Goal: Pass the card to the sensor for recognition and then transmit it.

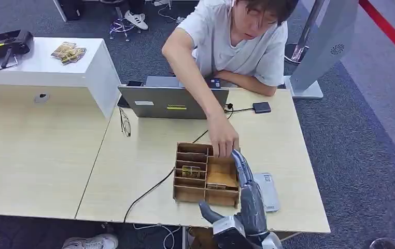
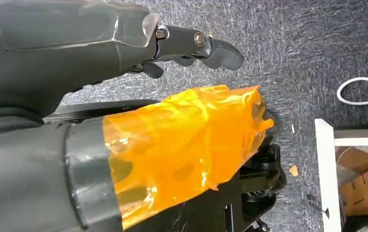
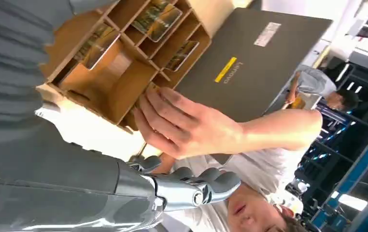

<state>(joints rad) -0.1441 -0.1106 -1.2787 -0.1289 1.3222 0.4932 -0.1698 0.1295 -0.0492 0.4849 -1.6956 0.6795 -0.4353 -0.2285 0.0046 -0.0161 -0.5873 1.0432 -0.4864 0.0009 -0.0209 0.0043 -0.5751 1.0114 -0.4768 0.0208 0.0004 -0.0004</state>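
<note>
The right hand [image 1: 244, 199] reaches over the wooden box [image 1: 187, 193] on the surface [image 1: 143, 161], fingers extended, holding nothing. It should wait: a person's hand [image 1: 222, 136] is in the box. A card [image 1: 191, 171] lies in a compartment. The left hand [image 2: 191, 46] hangs empty, fingers extended. The sensor is hard to identify.

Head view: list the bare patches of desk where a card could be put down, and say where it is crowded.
Bare desk lies left of the wooden organizer box up to the black cable, and right of it, past the person's hand, below the black adapter. Crowded: the box's near right corner, where the right hand covers the white sensor pad.
</note>
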